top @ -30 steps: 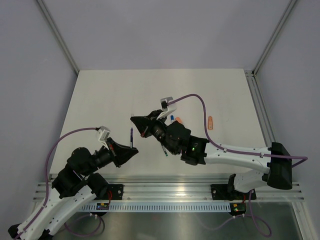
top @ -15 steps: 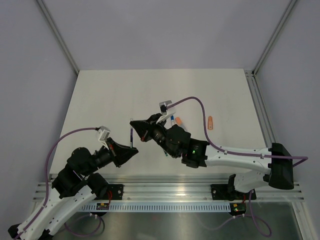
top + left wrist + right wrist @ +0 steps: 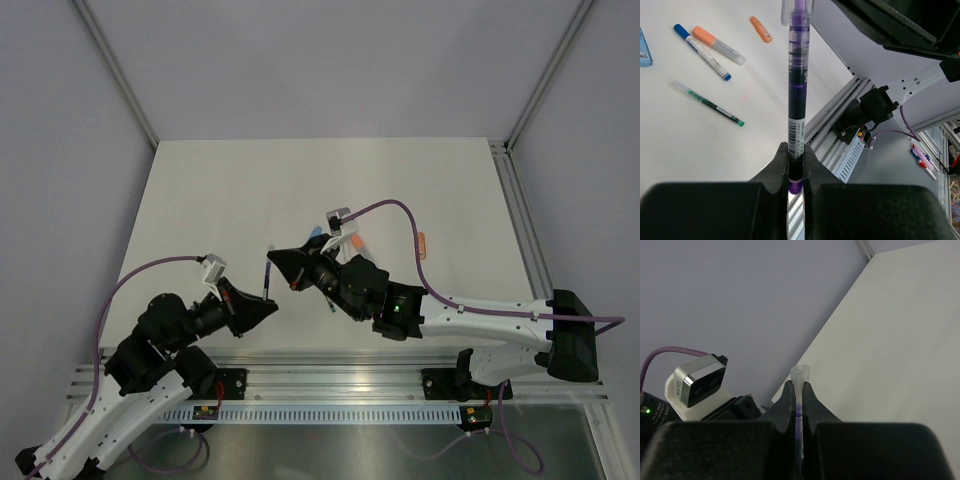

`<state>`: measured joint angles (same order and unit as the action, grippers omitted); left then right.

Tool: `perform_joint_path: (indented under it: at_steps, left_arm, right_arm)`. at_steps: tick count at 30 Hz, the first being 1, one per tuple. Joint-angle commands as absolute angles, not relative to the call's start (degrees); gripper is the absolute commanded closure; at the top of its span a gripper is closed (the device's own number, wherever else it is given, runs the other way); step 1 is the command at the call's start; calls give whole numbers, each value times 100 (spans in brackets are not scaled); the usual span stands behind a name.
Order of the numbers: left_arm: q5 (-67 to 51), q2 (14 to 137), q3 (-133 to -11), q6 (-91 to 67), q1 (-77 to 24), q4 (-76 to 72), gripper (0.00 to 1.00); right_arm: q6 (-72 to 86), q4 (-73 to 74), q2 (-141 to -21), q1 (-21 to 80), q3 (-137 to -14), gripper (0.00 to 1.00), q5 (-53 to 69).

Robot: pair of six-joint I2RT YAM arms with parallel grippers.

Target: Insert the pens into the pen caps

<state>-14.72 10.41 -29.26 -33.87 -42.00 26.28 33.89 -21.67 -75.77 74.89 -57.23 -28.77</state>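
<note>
A: We log the left gripper clenched on the purple pen, barrel pointing to 12 o'clock in its wrist view.
B: Agreed. We see the right gripper pinching the clear cap at that pen's far end; an orange cap lies on the table at 11 o'clock.

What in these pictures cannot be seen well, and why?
- Left wrist view: upper edge cuts the top of the slim purple clear-barrelled pen in the left pincer.
- Left wrist view: left edge cuts a light blue plastic object.
- Right wrist view: the right pincer hides the lower part of the small clear plastic cap.
</note>
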Motion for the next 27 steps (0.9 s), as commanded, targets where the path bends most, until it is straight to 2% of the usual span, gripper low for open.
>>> perform_joint_path:
  at_steps: [1, 10, 21, 27]
  left_arm:
    - [-1362, 1230, -3287, -3270, -4166, 2180, 100]
    - [-1915, 1933, -3876, -2909, -4166, 1916, 100]
    - [-1828, 1872, -4561, -2347, -4166, 2049, 100]
    - [-2048, 2179, -4675, -2329, -4166, 1653, 100]
  right_arm:
    - [3752, -1679, -7374, 7646, -5564, 100, -2286]
    - [4008, -1117, -7374, 7690, -5563, 100, -1942]
    - [4315, -914, -7620, 7760, -5590, 100, -994]
    - [4377, -905, -7901, 8112, -5502, 100, -1371]
